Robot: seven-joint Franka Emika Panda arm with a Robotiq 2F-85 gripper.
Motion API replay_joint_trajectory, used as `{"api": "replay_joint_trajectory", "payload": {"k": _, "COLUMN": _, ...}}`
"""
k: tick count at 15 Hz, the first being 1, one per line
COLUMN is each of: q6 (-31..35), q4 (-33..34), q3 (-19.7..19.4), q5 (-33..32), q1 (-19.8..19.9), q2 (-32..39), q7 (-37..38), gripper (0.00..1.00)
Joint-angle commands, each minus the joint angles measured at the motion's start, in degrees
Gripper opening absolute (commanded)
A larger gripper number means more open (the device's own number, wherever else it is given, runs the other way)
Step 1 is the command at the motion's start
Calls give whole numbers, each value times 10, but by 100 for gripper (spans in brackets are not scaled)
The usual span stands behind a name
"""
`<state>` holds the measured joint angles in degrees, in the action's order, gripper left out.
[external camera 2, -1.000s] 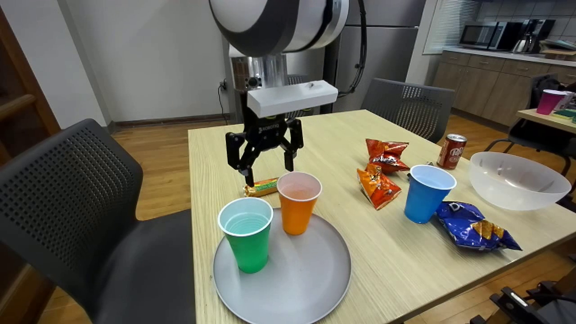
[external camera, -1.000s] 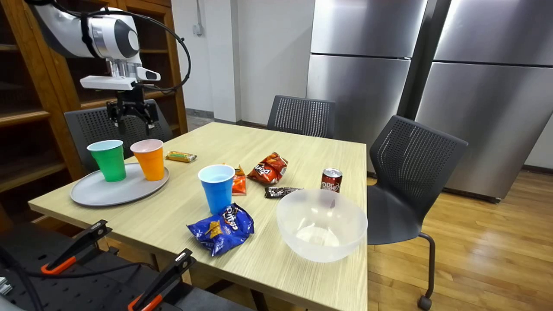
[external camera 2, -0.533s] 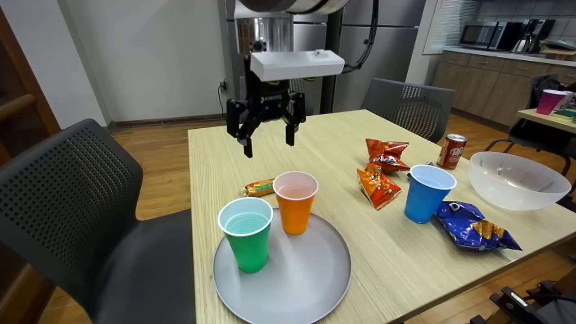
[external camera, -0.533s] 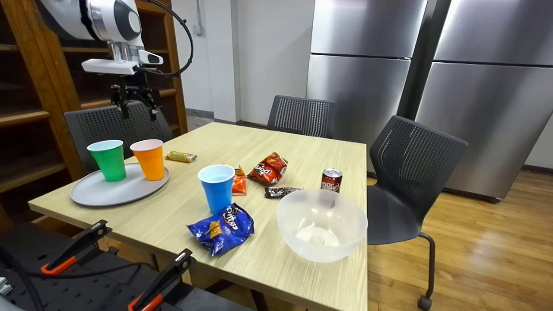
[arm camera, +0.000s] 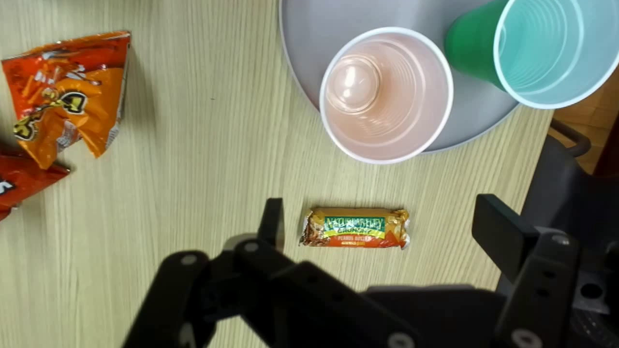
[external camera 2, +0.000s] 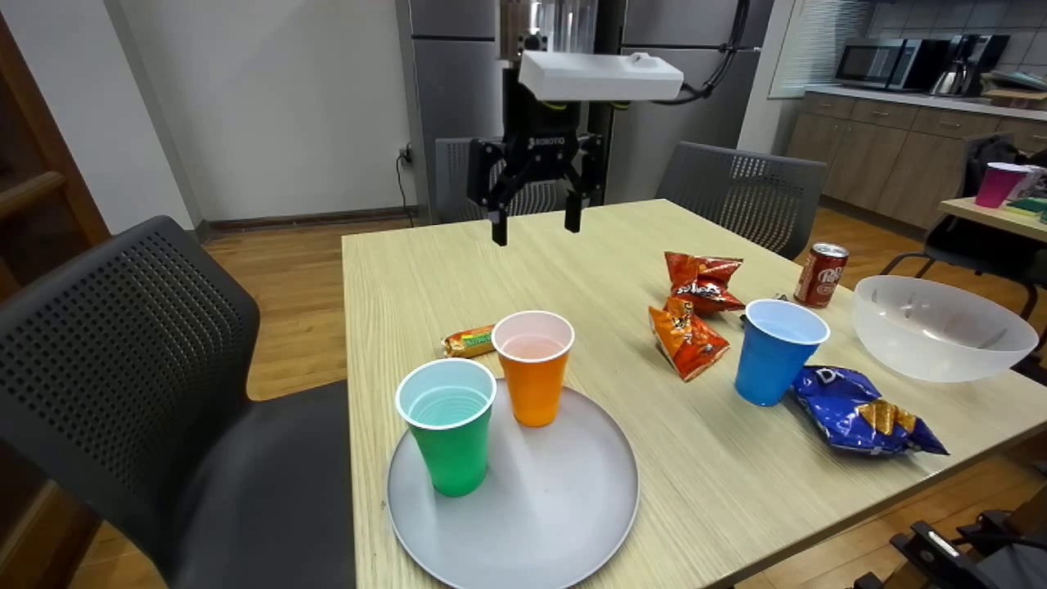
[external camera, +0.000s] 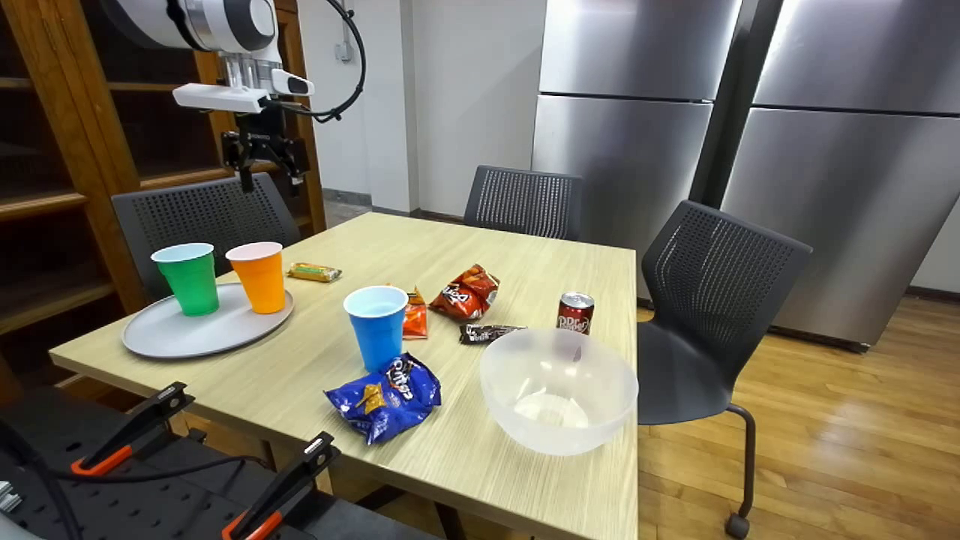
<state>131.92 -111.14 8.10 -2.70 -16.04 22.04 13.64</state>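
Claw hangs wide above the label-up granola bar, whose long axis runs left-right in the wrist view.

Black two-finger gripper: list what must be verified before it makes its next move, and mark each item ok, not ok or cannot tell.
1. Black two-finger gripper open, holding nothing: ok.
2. Fingers clear of everything on the pale wood-grain table: ok, they hang above it.
3. Orange plastic cup upright on the round grey plate: ok.
4. Green plastic cup upright on that plate: ok.
5. Gold-and-orange wrapped granola bar flat and apart from the plate: ok.
6. Blue plastic cup free of the shiny blue chip bag: cannot tell whether they touch.
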Motion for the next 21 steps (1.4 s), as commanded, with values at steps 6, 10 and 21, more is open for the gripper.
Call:
{"api": "replay_joint_trajectory", "payload": {"k": 6, "q6": -7, "q4": -69, "q3": -7, "q5": 47, "q1": 71, "q2": -67, "q7": -88, "gripper": 100}}
{"api": "replay_joint_trajectory", "payload": {"k": 10, "q6": -15, "q4": -86, "q3": -17, "q5": 62, "q1": 100, "q2": -76, "q7": -128, "gripper": 100}}
{"api": "replay_joint_trajectory", "payload": {"k": 21, "q6": -26, "q4": -148, "q3": -46, "q5": 50, "q1": 138, "q2": -94, "q7": -187, "gripper": 100}}
